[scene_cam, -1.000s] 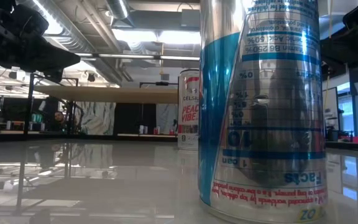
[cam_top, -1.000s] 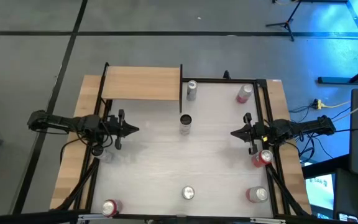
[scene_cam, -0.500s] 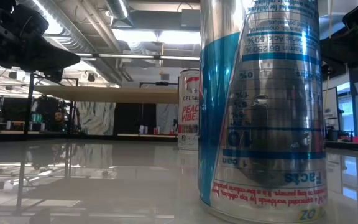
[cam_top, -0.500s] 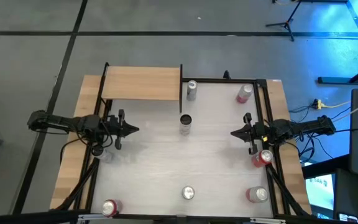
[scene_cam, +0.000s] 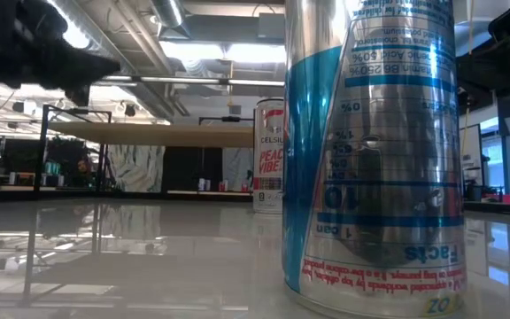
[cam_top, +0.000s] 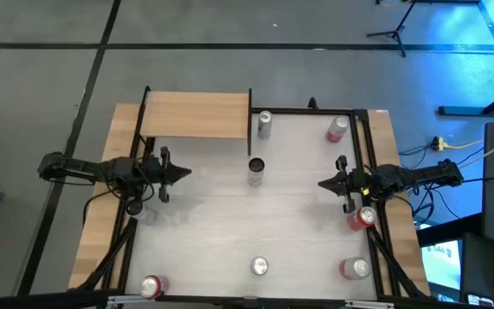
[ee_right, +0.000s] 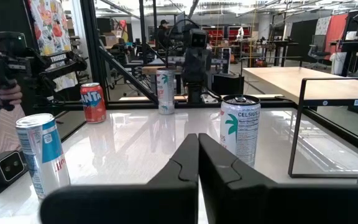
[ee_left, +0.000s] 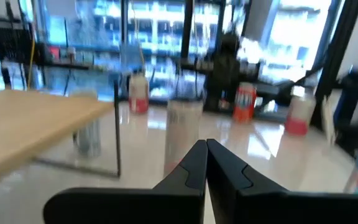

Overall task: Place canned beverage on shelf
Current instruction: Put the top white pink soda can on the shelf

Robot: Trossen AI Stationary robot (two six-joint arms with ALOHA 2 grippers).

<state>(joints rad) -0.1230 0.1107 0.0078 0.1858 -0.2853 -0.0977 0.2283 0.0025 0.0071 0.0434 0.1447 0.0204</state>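
The tan wooden shelf (cam_top: 195, 114) with its black edge stands at the table's far left, raised on thin black legs (ee_left: 117, 134). Several cans stand upright on the white tabletop: a Celsius can (cam_top: 256, 169) near the middle, also seen as the Celsius can (ee_right: 240, 137), a silver can (cam_top: 264, 123) beside the shelf, and red cans (cam_top: 337, 129) along the right side. My left gripper (cam_top: 187, 172) is shut, level at the left side, pointing at the middle can. My right gripper (cam_top: 322, 183) is shut, level at the right side, facing it.
More cans stand near the front edge: a silver one (cam_top: 259, 267), a red one (cam_top: 355, 269) and another red one (cam_top: 151, 285). A red can (cam_top: 363, 217) stands under the right arm. A tall can (scene_cam: 370, 151) fills the low view. The middle of the tabletop (cam_top: 230, 223) is bare.
My left gripper has tipped up a little and swung slightly toward the table's far edge, staying shut. No can has moved.
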